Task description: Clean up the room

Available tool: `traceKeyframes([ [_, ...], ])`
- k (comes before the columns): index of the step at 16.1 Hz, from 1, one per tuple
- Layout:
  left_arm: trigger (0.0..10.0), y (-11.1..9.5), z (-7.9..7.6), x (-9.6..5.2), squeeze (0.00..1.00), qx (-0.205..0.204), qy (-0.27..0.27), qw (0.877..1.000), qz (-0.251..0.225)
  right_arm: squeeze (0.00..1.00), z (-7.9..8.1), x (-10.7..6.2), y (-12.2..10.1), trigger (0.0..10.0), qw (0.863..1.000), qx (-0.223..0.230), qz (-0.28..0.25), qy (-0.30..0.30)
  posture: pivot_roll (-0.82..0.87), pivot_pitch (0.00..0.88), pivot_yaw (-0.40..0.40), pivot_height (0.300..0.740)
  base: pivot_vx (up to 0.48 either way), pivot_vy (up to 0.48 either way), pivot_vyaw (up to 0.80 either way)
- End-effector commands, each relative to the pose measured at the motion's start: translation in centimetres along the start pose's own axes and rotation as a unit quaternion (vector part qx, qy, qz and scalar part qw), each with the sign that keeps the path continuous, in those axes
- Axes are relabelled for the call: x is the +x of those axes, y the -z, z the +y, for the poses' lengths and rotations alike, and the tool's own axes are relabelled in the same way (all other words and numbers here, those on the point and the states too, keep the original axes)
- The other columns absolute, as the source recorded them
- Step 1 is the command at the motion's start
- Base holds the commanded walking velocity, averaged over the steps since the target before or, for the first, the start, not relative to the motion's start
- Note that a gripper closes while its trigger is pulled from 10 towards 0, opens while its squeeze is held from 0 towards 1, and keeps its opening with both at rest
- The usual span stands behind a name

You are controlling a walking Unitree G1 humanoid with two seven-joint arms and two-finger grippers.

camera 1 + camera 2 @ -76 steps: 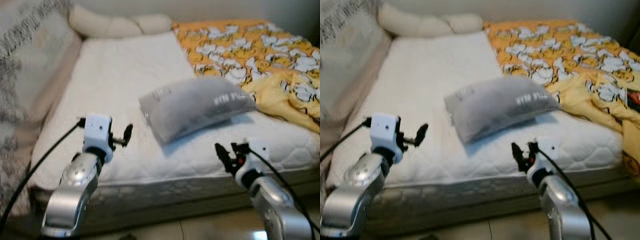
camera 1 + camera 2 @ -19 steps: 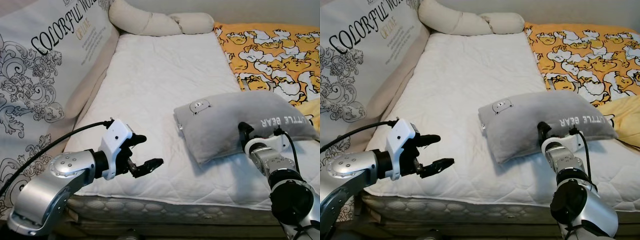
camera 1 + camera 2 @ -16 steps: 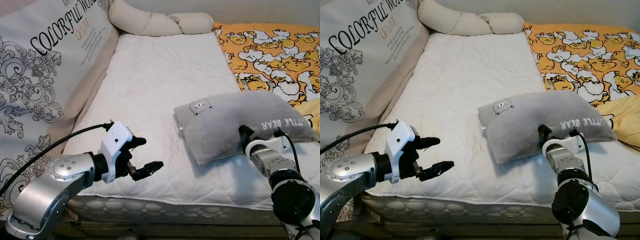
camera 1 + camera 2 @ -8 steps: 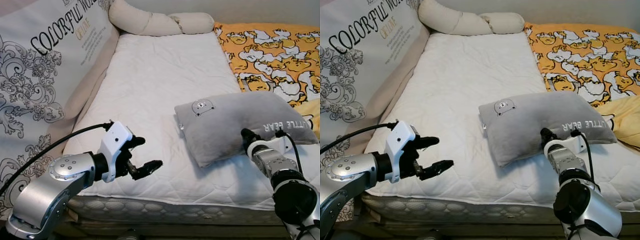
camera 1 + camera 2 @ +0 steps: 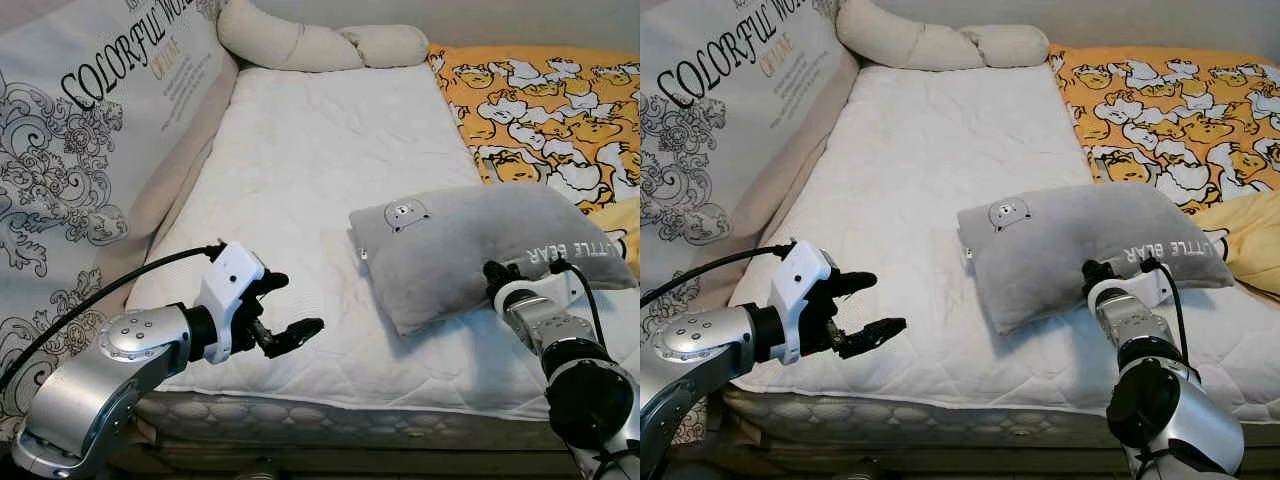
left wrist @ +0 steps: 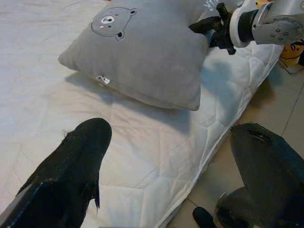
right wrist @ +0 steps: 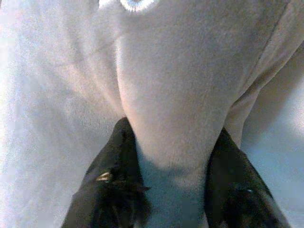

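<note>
A grey pillow point(image 5: 470, 240) with a small bear patch lies on the white mattress point(image 5: 330, 160), right of the middle. My right gripper point(image 5: 490, 272) is at the pillow's near edge. In the right wrist view its two black fingers point(image 7: 114, 180) pinch a fold of the grey fabric, so it is shut on the pillow. My left gripper point(image 5: 298, 303) hovers open over the mattress's front left corner, a good way left of the pillow, with nothing between its fingers. The left wrist view looks across the mattress at the pillow point(image 6: 142, 52) and the right gripper point(image 6: 204, 24).
An orange blanket with a duck print point(image 5: 540, 100) covers the bed's right side. A long cream bolster point(image 5: 310, 45) lies at the far end. A printed panel point(image 5: 80, 120) stands along the left side. Tiled floor point(image 6: 280, 95) lies below the mattress's front edge.
The camera came closer to the bed since the oldest frames. Over the last second my right gripper hardly moved, still on the pillow. The left gripper hardly moved.
</note>
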State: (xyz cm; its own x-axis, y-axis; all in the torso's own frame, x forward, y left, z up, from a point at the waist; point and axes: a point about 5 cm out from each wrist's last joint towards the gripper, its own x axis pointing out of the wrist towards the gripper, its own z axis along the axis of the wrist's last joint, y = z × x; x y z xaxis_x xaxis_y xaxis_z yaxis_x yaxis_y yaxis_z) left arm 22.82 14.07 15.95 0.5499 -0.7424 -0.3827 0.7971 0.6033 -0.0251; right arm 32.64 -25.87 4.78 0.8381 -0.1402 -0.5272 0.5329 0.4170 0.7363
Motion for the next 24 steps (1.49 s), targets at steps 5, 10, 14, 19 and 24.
traceKeyframes([
  [5, 10.0, -0.3, 0.0, 0.2, 0.95, 0.011, -0.001, 1.0, 0.001, 0.0, 0.2, 0.1, 0.1, 0.0, 1.0, -0.024, 0.003, 0.005, 0.21, 0.0, 0.031, 0.74, 0.0, 0.0, 0.0],
  [10, 10.0, -0.6, 0.4, 0.7, 0.94, 0.019, -0.006, 1.0, -0.003, 0.0, 0.2, 0.1, 0.3, 0.0, 0.999, -0.039, 0.004, 0.004, 0.21, 0.0, 0.02, 0.74, 0.0, 0.0, 0.0],
  [14, 10.0, -1.0, 0.8, 0.8, 0.94, 0.019, -0.02, 1.0, -0.012, 0.0, 0.6, 0.2, 0.5, 0.0, 0.999, -0.045, 0.003, 0.0, 0.2, 0.0, 0.019, 0.74, 0.0, 0.0, 0.0],
  [19, 10.0, -1.6, 1.9, 0.8, 0.93, 0.032, -0.029, 0.999, -0.013, 0.0, 1.3, 0.3, 1.0, 0.0, 0.996, -0.088, -0.021, -0.008, 0.19, 0.0, 0.076, 0.74, 0.0, 0.0, 0.0],
  [24, 10.0, -3.0, 4.6, 1.0, 0.88, 0.04, -0.084, 0.995, -0.033, 0.0, 6.3, 0.4, 2.4, 0.0, 0.982, -0.094, -0.051, -0.154, 0.16, 0.0, 0.118, 0.74, 0.0, 0.0, 0.0],
])
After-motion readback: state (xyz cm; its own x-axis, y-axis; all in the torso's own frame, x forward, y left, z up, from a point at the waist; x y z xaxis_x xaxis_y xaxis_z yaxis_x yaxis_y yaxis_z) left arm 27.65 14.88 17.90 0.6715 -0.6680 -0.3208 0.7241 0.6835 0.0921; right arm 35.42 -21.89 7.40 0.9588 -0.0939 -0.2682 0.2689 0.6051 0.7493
